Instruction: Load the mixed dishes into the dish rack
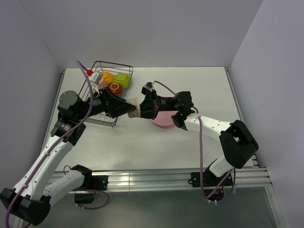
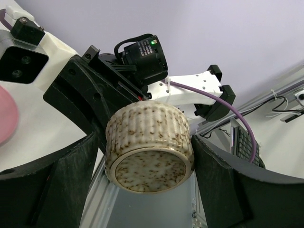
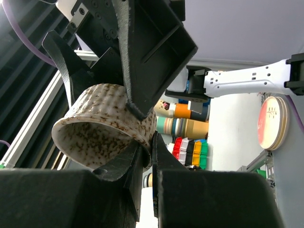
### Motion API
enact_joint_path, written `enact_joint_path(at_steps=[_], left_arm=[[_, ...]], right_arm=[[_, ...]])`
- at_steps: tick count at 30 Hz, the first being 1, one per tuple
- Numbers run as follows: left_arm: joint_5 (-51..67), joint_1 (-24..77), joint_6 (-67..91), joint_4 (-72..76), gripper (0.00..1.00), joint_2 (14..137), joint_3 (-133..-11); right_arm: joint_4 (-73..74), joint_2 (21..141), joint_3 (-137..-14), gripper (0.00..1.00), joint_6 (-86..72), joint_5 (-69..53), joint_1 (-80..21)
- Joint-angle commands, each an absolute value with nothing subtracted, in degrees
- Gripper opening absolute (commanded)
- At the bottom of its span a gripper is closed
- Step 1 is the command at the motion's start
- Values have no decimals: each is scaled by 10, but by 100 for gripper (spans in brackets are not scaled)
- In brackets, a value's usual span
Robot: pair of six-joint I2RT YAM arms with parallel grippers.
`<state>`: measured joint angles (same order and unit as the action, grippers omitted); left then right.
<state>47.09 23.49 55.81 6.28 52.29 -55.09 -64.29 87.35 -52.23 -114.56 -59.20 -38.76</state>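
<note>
The small grey-brown dish point(image 1: 134, 108), cream with brown speckles, hangs in the air between both arms, right of the dish rack point(image 1: 97, 119). My left gripper point(image 1: 129, 108) has a finger against each side of the dish point(image 2: 149, 142), whose base faces the camera. My right gripper point(image 1: 142, 110) pinches the dish's rim point(image 3: 99, 128) between its closed jaws. In the rack lie the orange-yellow bowl point(image 1: 108, 77), the yellow-green bowl point(image 1: 122, 79), the red-brown mug point(image 1: 115, 88) and the pink tumbler point(image 1: 100, 84). The pink plate point(image 1: 161, 120) lies on the table under my right wrist.
The black wire rack stands at the table's far left, near the left wall. My left wrist camera is over the rack. The edge of the pink plate point(image 2: 4, 116) shows in the left wrist view. An aluminium rail point(image 1: 166, 178) runs along the near edge.
</note>
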Motion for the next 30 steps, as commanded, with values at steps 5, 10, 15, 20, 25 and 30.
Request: enact_joint_path(at_steps=[5, 10, 15, 20, 25, 30], left_arm=[[467, 237, 541, 50, 77, 521, -569], [472, 237, 538, 45, 62, 533, -579], [486, 238, 538, 40, 43, 542, -583], [488, 238, 527, 33, 0, 544, -586], [484, 238, 511, 5, 0, 543, -595], [482, 238, 487, -53, 25, 549, -612]], right_arm=[[-675, 869, -536, 0, -1314, -587, -391], [-616, 862, -548, 0, -1267, -588, -391], [-578, 860, -563, 0, -1231, -590, -391], [-523, 855, -589, 0, -1184, -586, -389], [-370, 838, -631, 0, -1085, -584, -386], [-166, 831, -713, 0, -937, -570, -385]])
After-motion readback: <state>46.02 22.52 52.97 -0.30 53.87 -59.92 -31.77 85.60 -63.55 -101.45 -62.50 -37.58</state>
